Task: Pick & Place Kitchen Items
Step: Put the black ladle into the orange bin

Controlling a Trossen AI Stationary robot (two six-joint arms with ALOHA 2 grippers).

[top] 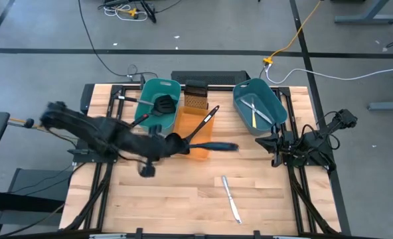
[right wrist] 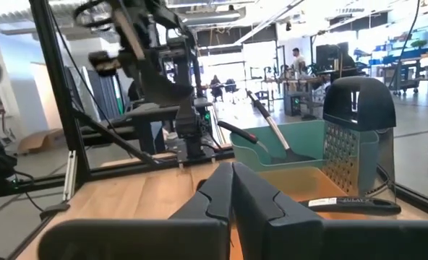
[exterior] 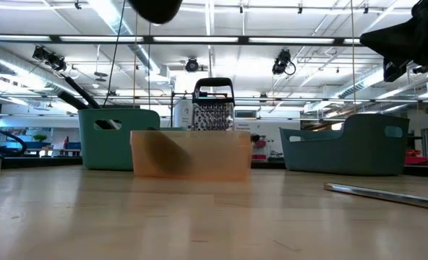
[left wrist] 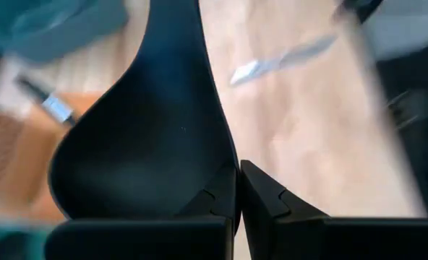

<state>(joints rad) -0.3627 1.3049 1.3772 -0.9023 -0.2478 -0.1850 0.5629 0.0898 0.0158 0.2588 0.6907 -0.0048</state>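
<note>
The left end effector (top: pixel 178 143) is clenched on a black plastic long-handled ladle (left wrist: pixel 145 137) above the wooden desk (top: pixel 176 192), beside the orange plastic tub (top: pixel 195 129). The right end effector (top: pixel 276 147) rests clenched, empty, at the desk's right edge.

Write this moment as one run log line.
left gripper: shut, above orange tub | right gripper: shut, parked | silver knife: on table

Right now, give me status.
Left gripper shut by orange tub, black utensil at its fingers, grip unclear. Right gripper shut, parked. Silver knife loose on table.
</note>
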